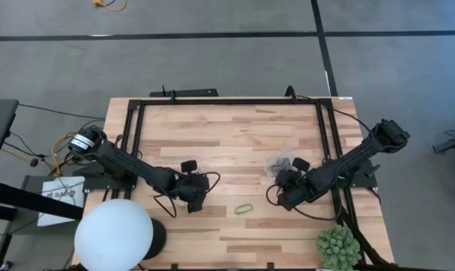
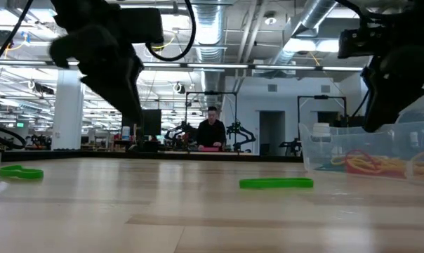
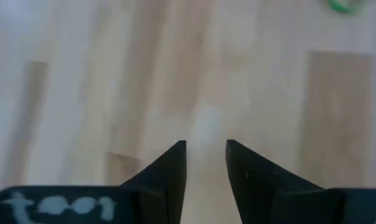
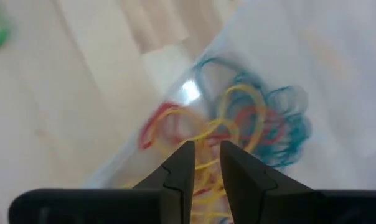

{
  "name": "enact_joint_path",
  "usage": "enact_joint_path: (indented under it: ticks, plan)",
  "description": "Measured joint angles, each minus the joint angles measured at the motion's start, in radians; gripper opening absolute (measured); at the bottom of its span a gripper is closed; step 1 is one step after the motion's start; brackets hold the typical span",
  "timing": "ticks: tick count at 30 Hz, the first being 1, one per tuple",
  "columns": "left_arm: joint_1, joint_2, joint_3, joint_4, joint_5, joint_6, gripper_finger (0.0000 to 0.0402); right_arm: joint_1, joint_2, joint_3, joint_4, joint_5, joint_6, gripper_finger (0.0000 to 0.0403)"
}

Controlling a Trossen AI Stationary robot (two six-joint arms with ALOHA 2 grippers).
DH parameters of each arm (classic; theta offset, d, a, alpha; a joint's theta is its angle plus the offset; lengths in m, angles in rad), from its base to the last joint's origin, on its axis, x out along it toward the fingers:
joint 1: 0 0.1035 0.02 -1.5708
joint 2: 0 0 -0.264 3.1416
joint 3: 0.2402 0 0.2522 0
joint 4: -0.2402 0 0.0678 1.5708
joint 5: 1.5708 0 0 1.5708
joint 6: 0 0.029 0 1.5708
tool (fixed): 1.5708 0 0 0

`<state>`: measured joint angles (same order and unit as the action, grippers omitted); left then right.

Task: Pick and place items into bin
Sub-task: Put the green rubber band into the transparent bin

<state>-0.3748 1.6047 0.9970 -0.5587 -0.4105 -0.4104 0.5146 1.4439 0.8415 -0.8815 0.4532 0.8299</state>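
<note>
1. The tabletop (image 1: 212,135) is a pale wooden slab edged by a black frame; a white globe (image 1: 113,235) sits at its seven o'clock corner and a spiky green plant (image 1: 338,247) at its five o'clock corner.
2. The left arm reaches in from nine o'clock, sloping down toward the middle, and its left tool (image 1: 195,197) hangs low over bare wood left of centre. In the left wrist view the left tool (image 3: 206,163) shows two dark fingers a narrow gap apart with nothing between them.
3. The right arm comes in from three o'clock, angled down toward centre, ending at the right tool (image 1: 286,197) just at the bin's six o'clock side. In the right wrist view the right tool (image 4: 205,163) has its fingers slightly parted and empty, pointing down at the bands inside the bin.
4. The bin (image 1: 280,163) is a small clear container right of centre; in the low view the bin (image 2: 324,151) stands upright with red, yellow and teal bands piled on its floor.
5. A green band (image 1: 244,209) lies flat between the two tools, toward six o'clock, its long axis running nine to three; the low view shows it (image 2: 276,183) as a thin flat strip.
6. A second green band (image 2: 20,171) lies at the low view's far left.
</note>
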Motion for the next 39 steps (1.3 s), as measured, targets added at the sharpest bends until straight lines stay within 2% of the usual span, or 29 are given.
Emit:
enact_joint_path:
  ticks: [3, 8, 11, 16, 20, 23, 28, 35, 39]
  plan:
    - [0.000, 0.000, 0.002, -0.003, 0.144, 0.019, 0.0103, 0.000, -0.013, 0.022, -0.037, 0.073, -0.017, 0.0072]
    - [-0.001, 0.000, 0.014, -0.010, 0.431, 0.016, 0.0103, 0.030, -0.029, 0.076, 0.010, 0.171, -0.088, 0.0071]
    - [-0.006, -0.001, 0.016, -0.045, 0.509, -0.011, 0.0103, 0.057, -0.032, 0.097, 0.103, 0.215, -0.209, 0.0071]
    - [-0.024, -0.001, 0.016, -0.213, 0.478, -0.124, 0.0103, 0.088, -0.032, 0.100, 0.342, 0.195, -0.486, 0.0071]
    - [-0.056, -0.001, -0.013, -0.255, 0.477, -0.229, 0.0103, 0.099, -0.032, 0.100, 0.445, 0.171, -0.593, 0.0071]
    - [-0.094, -0.001, -0.055, -0.239, 0.466, -0.263, 0.0103, 0.099, -0.032, 0.100, 0.456, 0.169, -0.601, 0.0071]
    - [-0.138, -0.001, -0.104, -0.154, 0.382, -0.310, 0.0103, 0.095, -0.032, 0.100, 0.446, 0.169, -0.602, 0.0071]
    - [-0.142, -0.001, -0.119, -0.095, 0.303, -0.311, 0.0103, 0.084, -0.032, 0.100, 0.448, 0.168, -0.602, 0.0071]
    - [-0.142, -0.001, -0.119, -0.060, 0.314, -0.310, 0.0099, 0.084, -0.032, 0.100, 0.448, 0.168, -0.602, 0.0071]
